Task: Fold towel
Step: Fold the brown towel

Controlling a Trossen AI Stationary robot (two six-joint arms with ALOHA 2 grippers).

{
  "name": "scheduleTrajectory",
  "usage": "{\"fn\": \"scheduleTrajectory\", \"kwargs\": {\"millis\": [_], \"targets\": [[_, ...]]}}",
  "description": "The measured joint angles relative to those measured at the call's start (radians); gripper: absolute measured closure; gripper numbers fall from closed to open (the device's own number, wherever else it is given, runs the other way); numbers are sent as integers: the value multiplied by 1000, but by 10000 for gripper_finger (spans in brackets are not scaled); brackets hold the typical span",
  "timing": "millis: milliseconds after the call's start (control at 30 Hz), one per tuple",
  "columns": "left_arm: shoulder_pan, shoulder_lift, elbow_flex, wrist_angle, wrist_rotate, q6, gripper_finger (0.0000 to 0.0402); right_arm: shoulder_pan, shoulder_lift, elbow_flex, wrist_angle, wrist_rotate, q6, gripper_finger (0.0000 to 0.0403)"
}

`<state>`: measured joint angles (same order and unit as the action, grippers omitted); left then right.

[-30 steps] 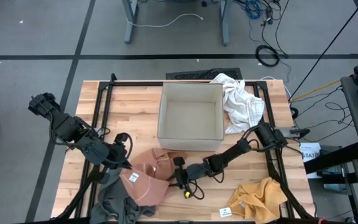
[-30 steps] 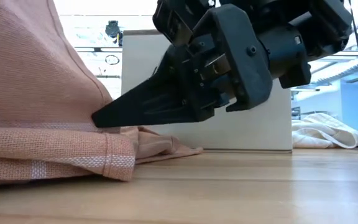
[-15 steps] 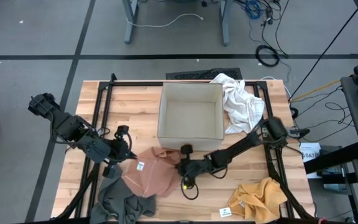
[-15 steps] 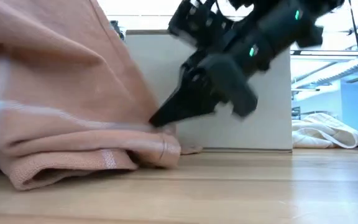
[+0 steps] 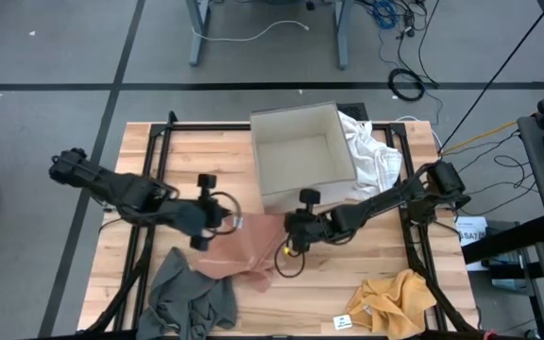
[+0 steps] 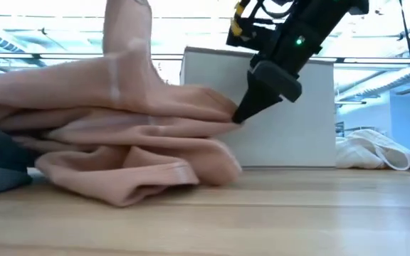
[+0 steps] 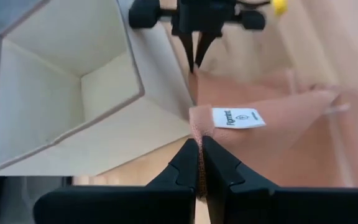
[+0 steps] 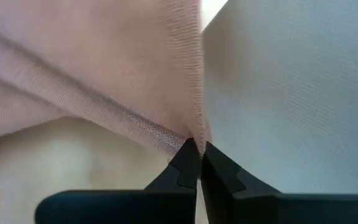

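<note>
Both pincers were clamped on the pink towel (image 5: 251,247): left pincer (image 7: 199,167) on one corner, right pincer (image 8: 195,163) on another, mid-desk (image 5: 215,151), just near of the box (image 5: 302,156).

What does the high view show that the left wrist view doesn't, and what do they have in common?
Only the high view shows the grey cloth, the yellow cloth and the white cloth. Both views show the white label on the pink towel. Both show the towel, the box, and the left gripper and right gripper shut on the towel's edge.
</note>
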<state>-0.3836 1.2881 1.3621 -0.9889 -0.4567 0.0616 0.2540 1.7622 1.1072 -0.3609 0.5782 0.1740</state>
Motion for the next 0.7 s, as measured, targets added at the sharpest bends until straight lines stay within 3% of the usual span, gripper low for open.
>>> {"fn": "scheduleTrajectory", "kwargs": {"millis": [167, 367, 567, 700], "targets": [[22, 37, 0, 2, 67, 27, 392, 0, -2, 0, 41, -109, -29, 403], [-9, 8, 0, 47, 132, 37, 392, 84, -27, -2, 69, -270, -35, 403], [-65, -62, 0, 231, 156, 148, 392, 195, -170, -2, 68, -259, -46, 403], [-87, -112, 0, 407, 156, 249, 392, 277, -330, -2, 51, -151, -94, 403]]}}
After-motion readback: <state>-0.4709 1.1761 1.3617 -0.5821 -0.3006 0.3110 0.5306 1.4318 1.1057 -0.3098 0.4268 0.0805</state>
